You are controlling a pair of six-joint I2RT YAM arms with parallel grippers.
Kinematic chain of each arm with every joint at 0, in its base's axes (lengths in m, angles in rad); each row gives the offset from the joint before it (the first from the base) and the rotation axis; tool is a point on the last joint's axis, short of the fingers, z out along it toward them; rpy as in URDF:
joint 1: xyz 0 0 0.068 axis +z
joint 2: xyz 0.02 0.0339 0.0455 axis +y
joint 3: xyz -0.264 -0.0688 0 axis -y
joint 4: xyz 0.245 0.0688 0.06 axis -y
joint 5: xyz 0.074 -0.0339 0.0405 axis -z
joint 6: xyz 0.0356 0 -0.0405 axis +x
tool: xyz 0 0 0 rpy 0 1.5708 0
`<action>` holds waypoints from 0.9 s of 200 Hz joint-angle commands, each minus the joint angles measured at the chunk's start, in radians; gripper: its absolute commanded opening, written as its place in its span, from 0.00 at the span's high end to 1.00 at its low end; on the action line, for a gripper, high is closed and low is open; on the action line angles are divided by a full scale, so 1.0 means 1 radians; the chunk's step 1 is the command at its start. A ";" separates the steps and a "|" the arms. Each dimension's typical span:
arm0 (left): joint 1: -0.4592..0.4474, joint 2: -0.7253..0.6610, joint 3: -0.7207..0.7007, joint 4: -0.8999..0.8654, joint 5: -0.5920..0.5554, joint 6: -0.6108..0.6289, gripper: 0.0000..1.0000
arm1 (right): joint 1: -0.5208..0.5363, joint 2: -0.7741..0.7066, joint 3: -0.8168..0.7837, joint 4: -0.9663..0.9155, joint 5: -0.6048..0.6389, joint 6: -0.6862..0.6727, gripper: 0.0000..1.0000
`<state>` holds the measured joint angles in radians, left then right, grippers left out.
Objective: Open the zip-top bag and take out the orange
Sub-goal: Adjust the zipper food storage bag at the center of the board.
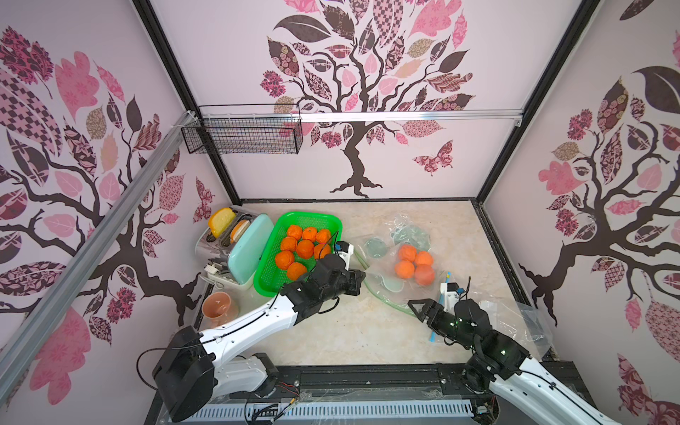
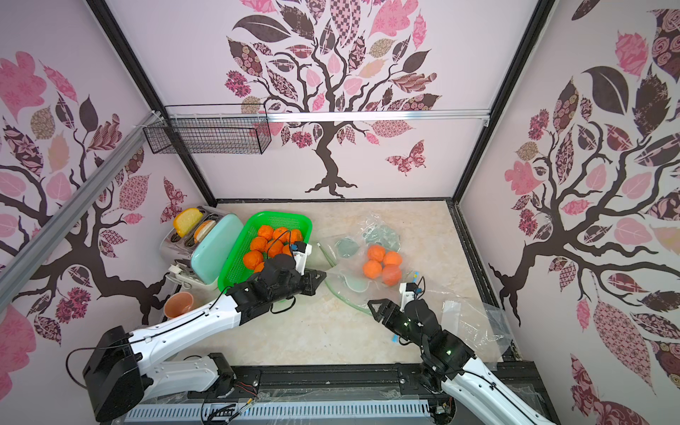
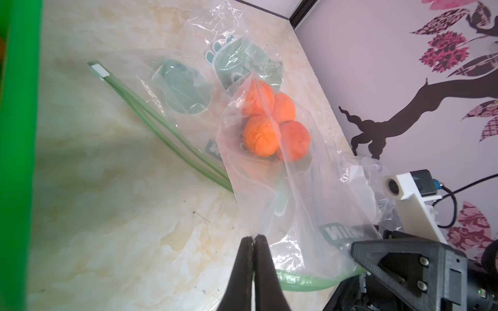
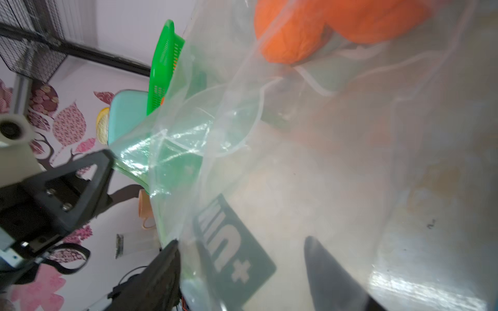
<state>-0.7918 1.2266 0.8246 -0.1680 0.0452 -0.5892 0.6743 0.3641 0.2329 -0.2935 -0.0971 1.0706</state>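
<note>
Marble tabletop (image 1: 349, 331) | left end effector (image 3: 253, 238) pinches zip-top bag (image 3: 258, 194), lettering unclear | right end effector (image 4: 239, 239) released

My black gripper (image 3: 253, 239) pinches the clear plastic zip-top bag (image 3: 296, 188); four round orange fruits (image 3: 260, 136) sit inside at my twelve o'clock.

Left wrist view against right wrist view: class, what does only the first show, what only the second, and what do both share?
Only the left wrist view: the white slider on the green zip track, and four oranges whole. Only the right wrist view: the wire basket, the mint toaster, the cup. Both: the zip-top bag, the green basket, the left gripper shut on the bag, the right gripper open.
</note>
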 commanded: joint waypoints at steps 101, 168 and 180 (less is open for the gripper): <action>0.175 0.125 0.103 -0.170 0.112 0.132 1.00 | 0.005 0.121 0.191 0.024 -0.196 -0.632 0.36; 0.188 0.126 0.137 -0.194 0.129 0.131 1.00 | 0.007 0.199 0.534 -0.233 -0.026 -1.307 0.33; 0.190 0.122 0.139 -0.188 0.139 0.128 1.00 | 0.006 0.176 0.518 -0.303 -0.050 -1.512 0.31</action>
<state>-0.6090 1.3518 0.9333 -0.3534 0.1600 -0.4633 0.6743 0.5716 0.7395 -0.4118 -0.2066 0.0147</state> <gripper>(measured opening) 0.044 0.677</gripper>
